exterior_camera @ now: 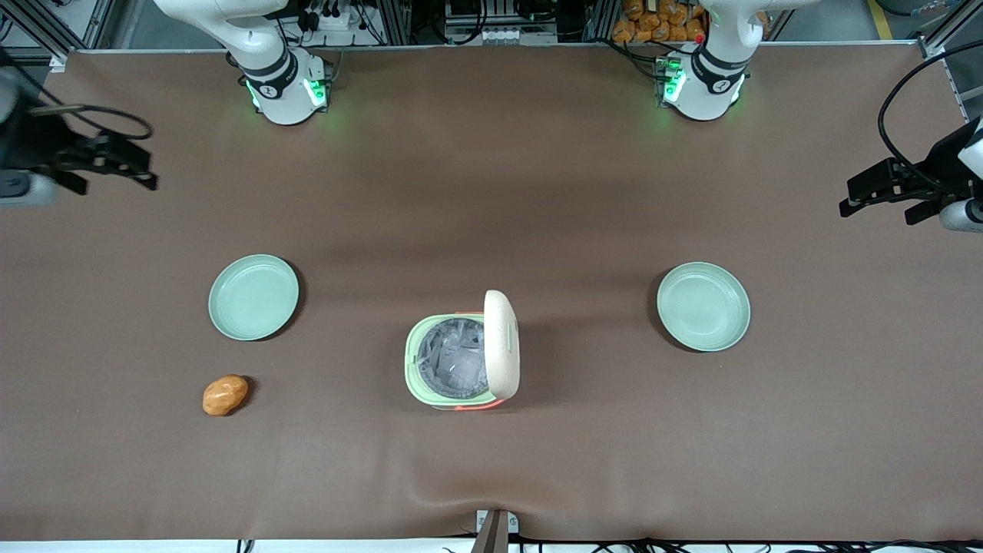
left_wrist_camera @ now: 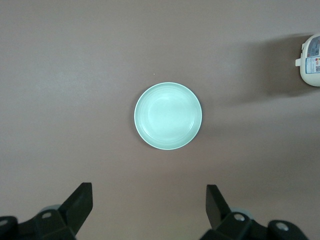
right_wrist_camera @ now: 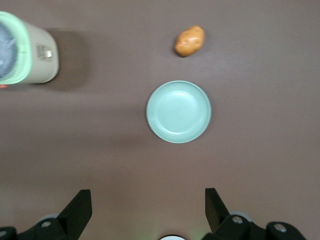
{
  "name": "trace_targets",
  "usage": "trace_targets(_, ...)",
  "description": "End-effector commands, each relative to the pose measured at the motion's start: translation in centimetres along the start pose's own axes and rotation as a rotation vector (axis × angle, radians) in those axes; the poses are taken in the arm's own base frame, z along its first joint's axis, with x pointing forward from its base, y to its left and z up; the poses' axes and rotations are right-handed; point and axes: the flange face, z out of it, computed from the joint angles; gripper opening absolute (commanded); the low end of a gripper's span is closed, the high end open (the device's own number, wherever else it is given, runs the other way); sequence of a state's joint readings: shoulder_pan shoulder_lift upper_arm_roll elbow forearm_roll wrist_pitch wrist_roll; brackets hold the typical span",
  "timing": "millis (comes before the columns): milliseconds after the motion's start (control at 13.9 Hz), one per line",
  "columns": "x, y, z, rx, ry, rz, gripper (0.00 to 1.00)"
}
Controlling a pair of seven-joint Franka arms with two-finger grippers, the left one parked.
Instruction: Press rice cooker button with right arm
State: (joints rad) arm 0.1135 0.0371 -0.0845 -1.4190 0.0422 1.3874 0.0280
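The rice cooker [exterior_camera: 449, 359] stands mid-table, near the front camera. Its cream lid [exterior_camera: 502, 343] stands open and upright, showing the grey pot [exterior_camera: 455, 361] inside the pale green rim. The cooker also shows in the right wrist view [right_wrist_camera: 30, 50], and its lid shows in the left wrist view [left_wrist_camera: 311, 59]. The button shows in the right wrist view. My right gripper [exterior_camera: 142, 169] hangs high over the table toward the working arm's end, well apart from the cooker. In the right wrist view the gripper [right_wrist_camera: 148, 212] is open and empty, with bare table between its fingers [right_wrist_camera: 80, 210].
A pale-green plate [exterior_camera: 253, 297] lies between my gripper and the cooker, also seen in the right wrist view [right_wrist_camera: 178, 111]. An orange-brown potato [exterior_camera: 225, 395] lies nearer the front camera than that plate. A second plate [exterior_camera: 703, 306] lies toward the parked arm's end.
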Motion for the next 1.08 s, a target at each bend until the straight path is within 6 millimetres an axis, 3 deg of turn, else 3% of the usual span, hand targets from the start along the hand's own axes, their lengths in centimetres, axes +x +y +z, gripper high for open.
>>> trace_targets(0,-0.7,2.5,0.1,-0.01,0.0,0.031,1.0)
trace_targets(289,-1.2,2.7,0.3,-0.012,-0.039,0.035,1.0)
trace_targets(577,-1.2,5.0,0.4,-0.048,-0.043,0.063,1.0)
trace_targets(1010,-1.3,5.0,0.5,-0.048,-0.054,0.059,1.0)
